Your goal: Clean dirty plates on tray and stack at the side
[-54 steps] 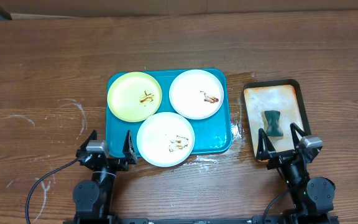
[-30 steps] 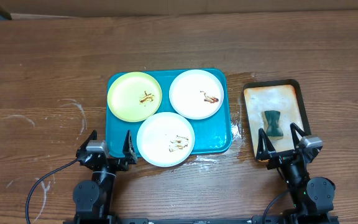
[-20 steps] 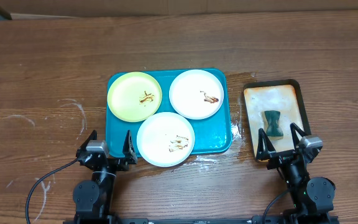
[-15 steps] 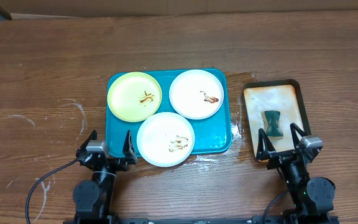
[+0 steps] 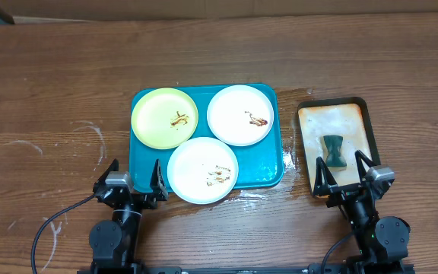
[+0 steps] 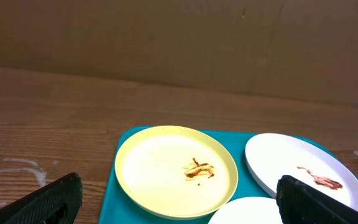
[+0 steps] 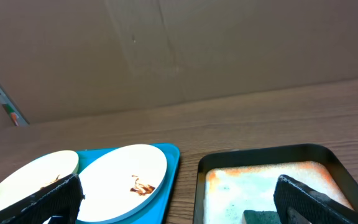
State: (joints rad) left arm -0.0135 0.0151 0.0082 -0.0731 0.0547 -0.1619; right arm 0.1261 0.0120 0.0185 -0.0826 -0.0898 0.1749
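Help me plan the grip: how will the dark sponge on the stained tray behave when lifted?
The sponge looks pinched at its middle, so it is probably soft and would squash when gripped. It lies flat, unlikely to roll. The stained tray beneath looks wet, so it may drip.

Bare table (image 5: 52, 91) lies open left of and behind the teal tray (image 5: 144, 163), whose three plates (image 5: 192, 164) sit almost rim to rim, while a narrow, seemingly wet strip separates it from the smaller tray (image 5: 310, 114) holding a sponge (image 5: 334, 151).
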